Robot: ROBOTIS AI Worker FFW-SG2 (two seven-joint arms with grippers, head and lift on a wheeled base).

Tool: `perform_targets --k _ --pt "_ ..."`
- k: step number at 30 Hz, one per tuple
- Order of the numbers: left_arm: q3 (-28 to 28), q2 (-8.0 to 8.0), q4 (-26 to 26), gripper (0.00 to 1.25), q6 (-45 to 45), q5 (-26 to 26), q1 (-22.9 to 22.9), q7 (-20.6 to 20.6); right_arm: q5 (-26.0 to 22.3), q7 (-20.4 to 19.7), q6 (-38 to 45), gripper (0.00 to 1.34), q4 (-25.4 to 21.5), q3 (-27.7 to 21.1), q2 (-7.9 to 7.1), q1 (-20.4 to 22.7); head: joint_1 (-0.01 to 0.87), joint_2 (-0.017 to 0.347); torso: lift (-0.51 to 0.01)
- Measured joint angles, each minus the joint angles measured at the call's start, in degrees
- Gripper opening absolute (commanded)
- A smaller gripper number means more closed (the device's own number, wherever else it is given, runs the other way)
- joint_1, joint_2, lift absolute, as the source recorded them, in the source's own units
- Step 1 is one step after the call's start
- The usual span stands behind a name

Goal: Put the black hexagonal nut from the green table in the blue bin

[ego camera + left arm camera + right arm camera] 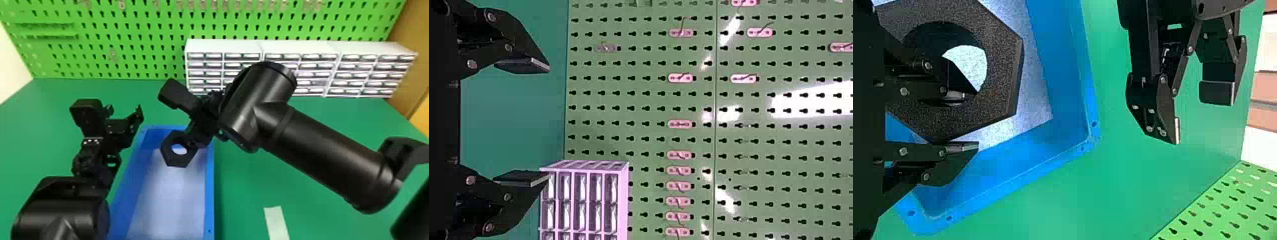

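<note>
In the head view my right gripper [192, 143] is above the far part of the blue bin [209, 188], shut on the black hexagonal nut [170, 157]. The right wrist view has the nut [998, 65] over the bin [1018, 182], one side of its ring between the fingers of my right gripper [964, 122], one of them at its hole. My left gripper [124, 112] stands open beside the bin's far left corner; in the left wrist view this gripper [547, 121] has nothing between its fingers.
White drawer units [223, 46] stand at the back of the green table [245, 178], before a green pegboard [127, 38]. A pale strip [276, 221] lies right of the bin. Both arms are close together over the bin area.
</note>
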Motion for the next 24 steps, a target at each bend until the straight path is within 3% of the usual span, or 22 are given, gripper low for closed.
perform_targets --k 4,14,24 --pt "0.0 0.0 0.0 0.76 0.0 0.0 -0.01 0.0 -0.17 -0.01 -0.18 0.69 0.16 0.11 -0.08 0.01 0.686 0.051 -0.096" --pt "0.01 0.0 0.0 0.76 0.0 0.0 -0.09 0.0 -0.2 -0.24 -0.46 0.89 0.54 0.12 -0.17 -0.06 0.686 0.051 -0.096" --pt "0.05 0.0 0.0 0.76 0.0 0.0 -0.09 0.0 -0.2 -0.36 -0.63 0.93 0.94 -0.19 -0.18 -0.15 0.686 0.051 -0.096"
